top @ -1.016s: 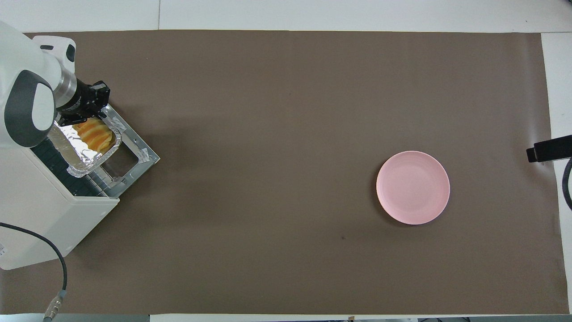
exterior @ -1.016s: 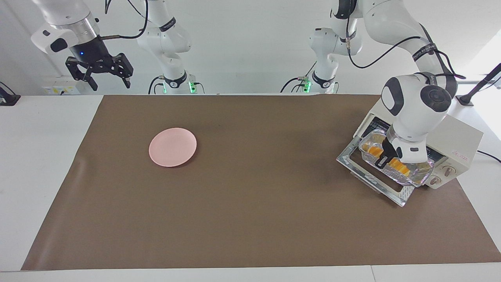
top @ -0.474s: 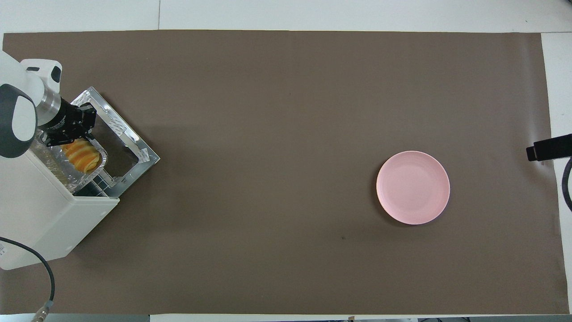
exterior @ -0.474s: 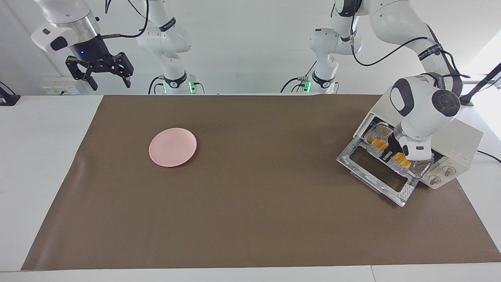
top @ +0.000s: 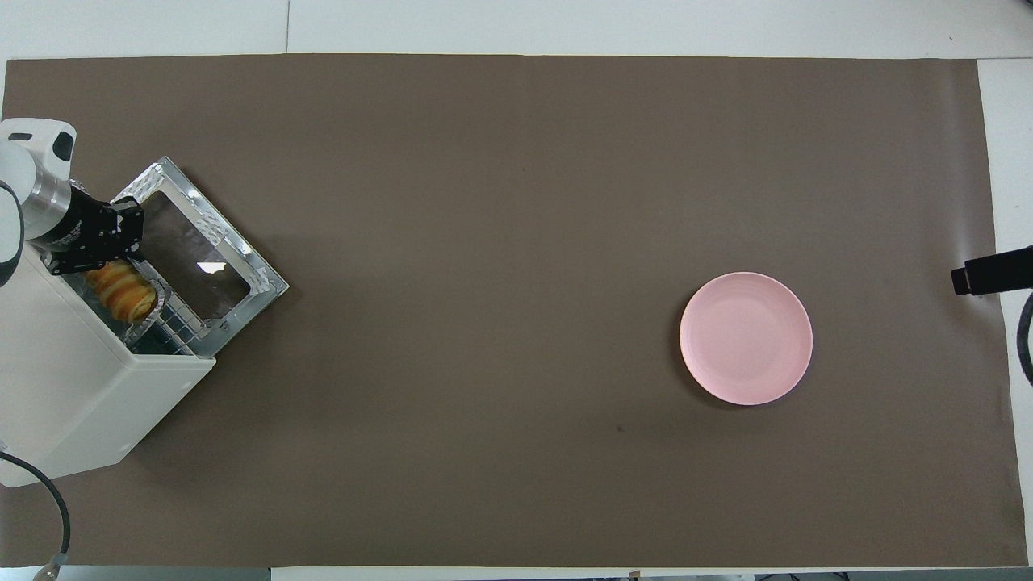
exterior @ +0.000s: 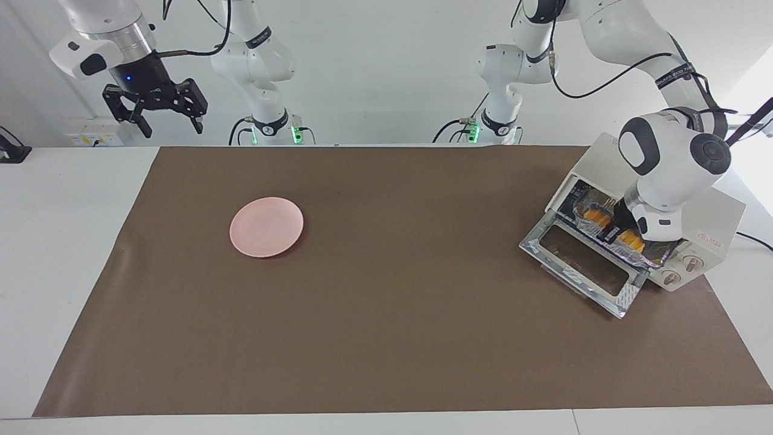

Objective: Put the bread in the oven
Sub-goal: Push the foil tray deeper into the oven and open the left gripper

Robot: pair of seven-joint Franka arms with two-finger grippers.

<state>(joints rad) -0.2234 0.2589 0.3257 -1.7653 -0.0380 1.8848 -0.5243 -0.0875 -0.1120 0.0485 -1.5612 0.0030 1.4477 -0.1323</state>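
Left pincer (exterior: 617, 232) clenched on crinkled silver foil tray (exterior: 649, 258) of yellow sliced bread (exterior: 632, 242) | entering cream-white toaster oven (exterior: 703, 217) | advice: slide level along rack | right pincer (exterior: 162, 119) released, waiting.

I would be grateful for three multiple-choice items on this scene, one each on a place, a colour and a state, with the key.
1. Where is the bread now?
A. On the plate
B. In a foil tray at the mouth of the oven
C. On the brown mat

2. What colour is the plate?
A. Pink
B. Blue
C. Green

3. How is the oven door?
A. Shut
B. Taken off and lying on the plate
C. Folded down open

Key:
1 B: the yellow slices sit in the crinkled tray on the rack, with the left gripper shut on the tray's rim.
2 A: the round plate toward the right arm's end of the table is pink, and the right gripper waits open in the air.
3 C: the glass door lies flat in front of the oven.
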